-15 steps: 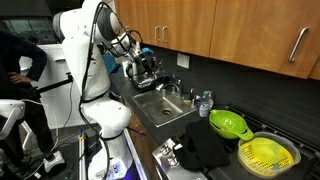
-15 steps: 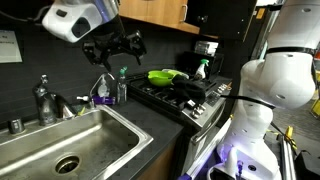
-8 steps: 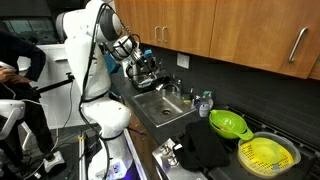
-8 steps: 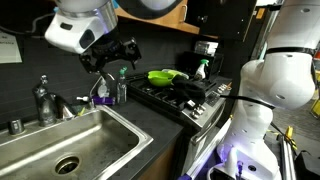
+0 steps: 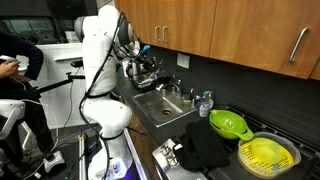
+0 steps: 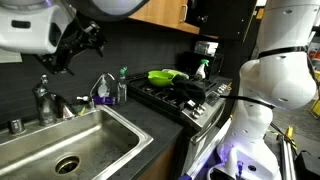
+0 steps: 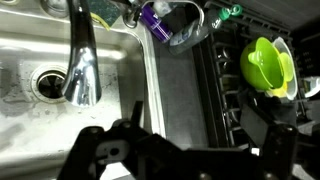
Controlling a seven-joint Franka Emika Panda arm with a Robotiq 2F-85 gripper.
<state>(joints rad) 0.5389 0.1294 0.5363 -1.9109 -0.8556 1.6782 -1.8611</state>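
Observation:
My gripper is open and empty; its two dark fingers stand wide apart. It hangs in the air above the steel sink, near the faucet. In both exterior views the gripper is above the sink, touching nothing. A purple bottle stands to the right of the faucet.
A green colander and a black cloth lie on the stove. A yellow colander sits beyond it. Wooden cabinets hang overhead. A person stands beside the robot base.
The gripper has moved away from the stove and bottles, along the sink toward its far end. It stays open and empty.

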